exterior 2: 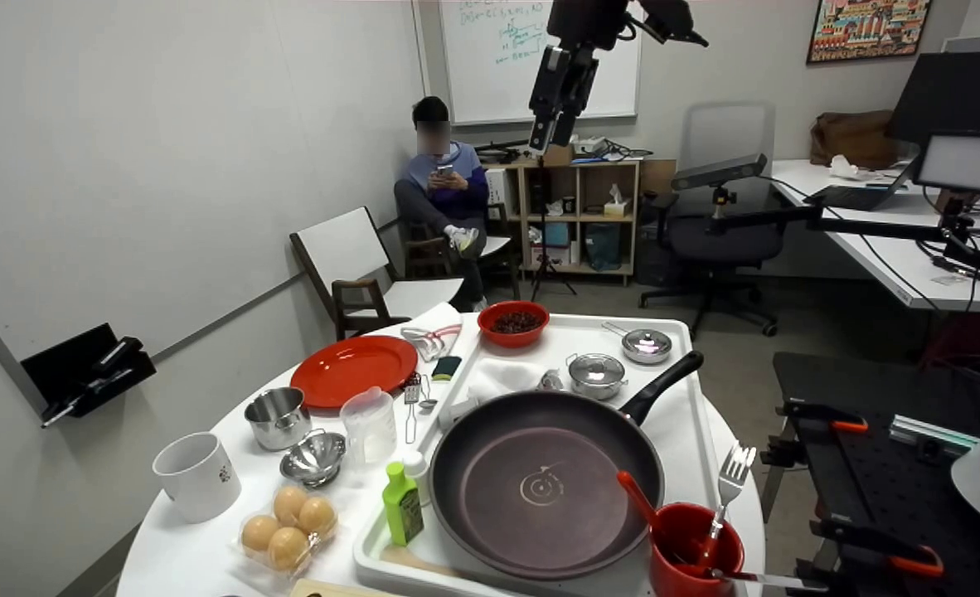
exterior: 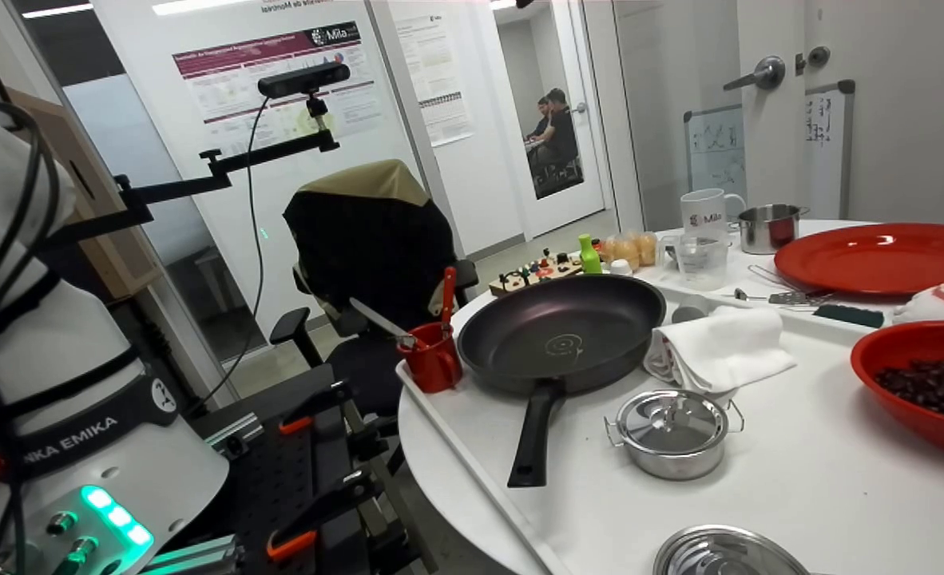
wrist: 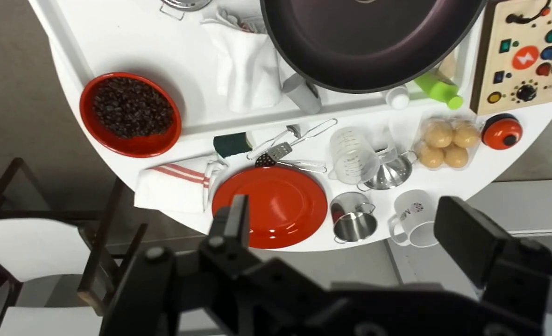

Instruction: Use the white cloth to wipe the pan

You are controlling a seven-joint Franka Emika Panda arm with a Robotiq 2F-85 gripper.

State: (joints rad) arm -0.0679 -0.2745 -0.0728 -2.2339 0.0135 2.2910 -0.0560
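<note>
The white cloth (exterior: 715, 343) lies folded and crumpled on the white tray, right beside the pan's rim. It also shows in an exterior view (exterior 2: 502, 377) and in the wrist view (wrist: 250, 70). The dark pan (exterior: 568, 331) sits on the tray with its inside bare, in both exterior views (exterior 2: 544, 489). In the wrist view the pan (wrist: 374, 42) is cut off at the top edge. My gripper (wrist: 343, 203) is open and empty, its fingers wide apart. In an exterior view the gripper (exterior 2: 550, 139) hangs high above the table, away from pan and cloth.
A red-striped cloth (wrist: 178, 186), a red plate (wrist: 276, 210), a steel pot (wrist: 353, 217) and a white mug (wrist: 416, 219) stand along the table edge. A red bowl of beans (wrist: 131, 114), a lidded pot (exterior: 672, 435) and a red cutlery cup (exterior 2: 697, 551) surround the pan.
</note>
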